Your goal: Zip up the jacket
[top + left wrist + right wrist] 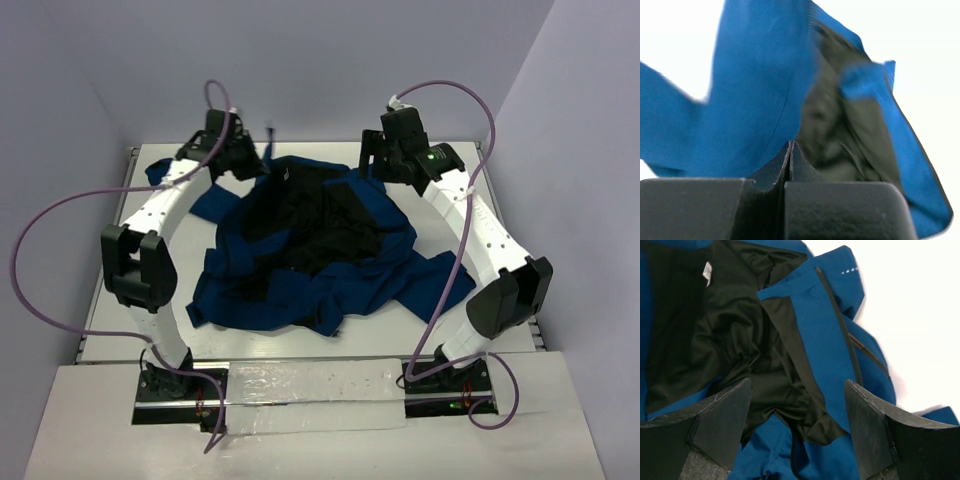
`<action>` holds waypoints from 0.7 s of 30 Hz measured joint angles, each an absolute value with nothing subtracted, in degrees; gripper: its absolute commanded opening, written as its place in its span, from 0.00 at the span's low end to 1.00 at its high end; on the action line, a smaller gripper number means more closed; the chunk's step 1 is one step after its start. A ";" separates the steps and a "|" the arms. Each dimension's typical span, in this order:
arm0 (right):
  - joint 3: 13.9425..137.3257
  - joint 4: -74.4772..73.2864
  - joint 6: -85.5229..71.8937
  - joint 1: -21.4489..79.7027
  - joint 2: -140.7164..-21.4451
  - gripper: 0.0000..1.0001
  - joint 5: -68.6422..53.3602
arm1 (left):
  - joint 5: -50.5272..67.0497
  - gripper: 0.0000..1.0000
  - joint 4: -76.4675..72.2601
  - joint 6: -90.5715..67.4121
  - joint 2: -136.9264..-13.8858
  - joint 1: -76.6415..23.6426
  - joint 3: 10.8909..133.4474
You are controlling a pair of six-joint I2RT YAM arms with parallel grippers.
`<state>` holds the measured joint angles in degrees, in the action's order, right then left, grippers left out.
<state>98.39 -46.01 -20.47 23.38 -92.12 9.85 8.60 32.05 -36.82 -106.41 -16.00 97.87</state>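
Note:
The navy-blue jacket [320,250] lies crumpled and open in the middle of the table, black lining facing up. My left gripper [255,165] is at its far left edge; in the left wrist view the gripper [790,145] is shut, with a fold of the blue fabric [760,90] running into the tips. My right gripper [372,165] hovers over the jacket's far right edge. In the right wrist view that gripper [797,385] is open and empty above the blue front panel [820,325], whose dark zipper line [837,325] runs along it.
The white table [510,180] is walled at the back and sides. A sleeve [160,172] sticks out at the far left under the left arm. Purple cables [40,260] loop off both arms. A white label [707,271] sits on the lining.

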 measured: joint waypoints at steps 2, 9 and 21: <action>96.52 -45.46 -20.82 23.32 -90.95 0.81 8.89 | 9.97 0.00 32.02 -36.83 -106.43 -20.12 97.89; 86.32 -41.48 -23.18 20.09 -85.33 0.81 4.27 | 13.00 0.00 31.19 -38.18 -107.83 -33.37 97.86; 72.11 -37.62 -28.87 16.24 -82.08 0.81 -1.85 | 10.45 0.15 35.85 -36.29 -110.93 -35.96 100.60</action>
